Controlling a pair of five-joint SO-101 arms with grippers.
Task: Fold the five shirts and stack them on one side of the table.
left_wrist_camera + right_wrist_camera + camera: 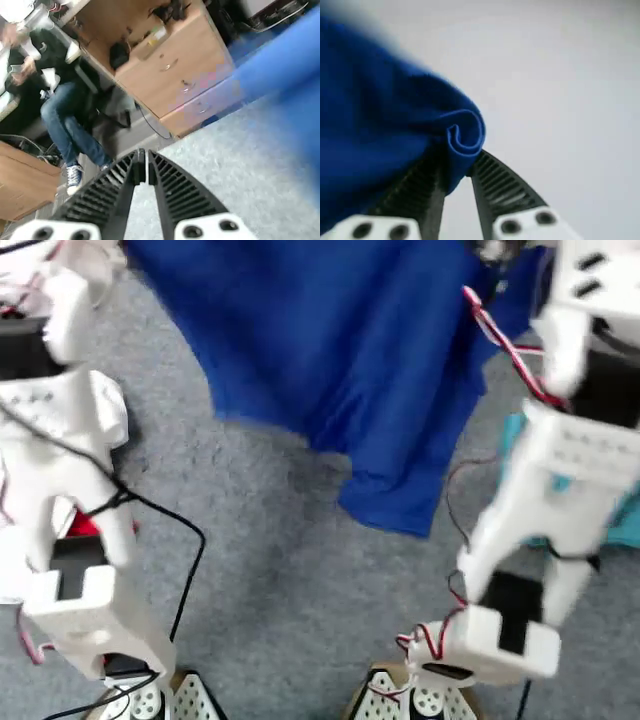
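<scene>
We count one blue shirt point(340, 360), pinched by the right fingers point(502, 187); one teal shirt point(622, 522); left fingers point(175, 192) pressed together.

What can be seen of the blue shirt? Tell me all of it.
The blue shirt is plain, deep blue, soft cloth, unfolded and rumpled. It hangs over the far part of the grey table, one corner reaching toward the arms' bases. A rolled fold of its edge is pinched in the right tool.

One blue shirt point(340, 350), one teal cloth point(625, 518), two arms point(70, 490) point(560, 480).
</scene>
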